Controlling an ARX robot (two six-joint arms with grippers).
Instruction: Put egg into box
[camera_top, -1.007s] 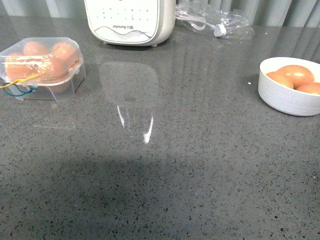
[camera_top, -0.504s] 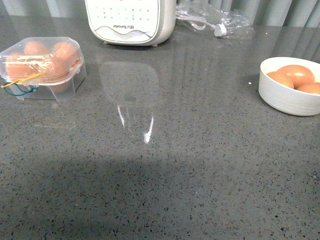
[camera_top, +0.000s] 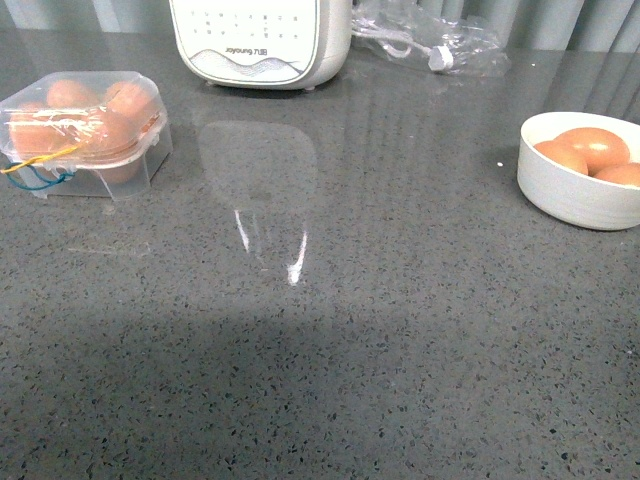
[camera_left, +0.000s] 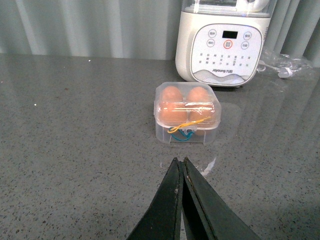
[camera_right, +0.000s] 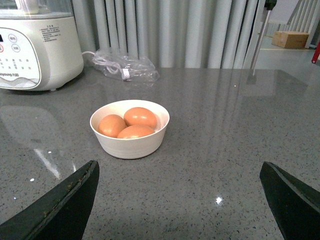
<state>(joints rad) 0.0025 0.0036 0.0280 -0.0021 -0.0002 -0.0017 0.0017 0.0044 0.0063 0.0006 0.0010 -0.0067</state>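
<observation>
nothing on the counter has shifted in the last second, only the view nudging slightly, so the pick hasn't begun. three eggs sit in the white bowl (camera_right: 130, 129); call the topmost the egg (camera_right: 140, 116). one box (camera_left: 187, 112), lid down, holds at least three eggs. left gripper (camera_left: 182, 167) is pressed together and empty; right gripper (camera_right: 180, 175) is spread wide, facing the bowl.
</observation>
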